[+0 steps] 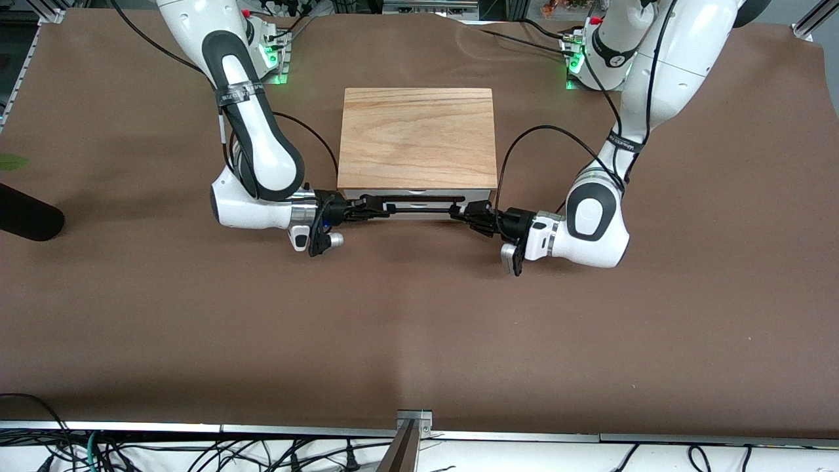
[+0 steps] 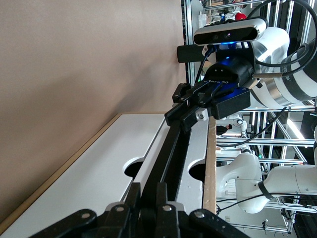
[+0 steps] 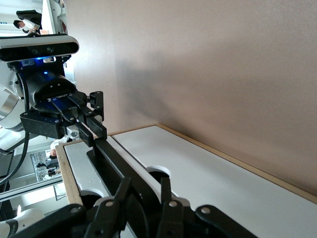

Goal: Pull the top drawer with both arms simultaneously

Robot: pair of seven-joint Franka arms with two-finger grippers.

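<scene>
The top drawer (image 1: pixel 480 195) shows as a white front panel (image 2: pixel 94 173) (image 3: pixel 208 168) under the oak-grain top board (image 1: pixel 417 134), about flush with the box. Its black bar handle (image 1: pixel 419 198) (image 2: pixel 171 144) (image 3: pixel 114 158) runs across the front. My left gripper (image 1: pixel 460 213) (image 2: pixel 148 184) is shut on the handle's end toward the left arm's side, with a finger pressed to each side of the bar. My right gripper (image 1: pixel 382 208) (image 3: pixel 145 179) straddles the opposite end, its fingers set wider than the bar with a small gap showing. Each wrist view shows the other gripper (image 2: pixel 188 111) (image 3: pixel 96 131) along the bar.
The box stands on a brown cloth-covered table (image 1: pixel 419 328). A dark rounded object (image 1: pixel 26 219) lies at the table's edge toward the right arm's end. A metal bracket (image 1: pixel 413 419) sits at the table edge nearest the front camera. Black cables hang from both arms beside the box.
</scene>
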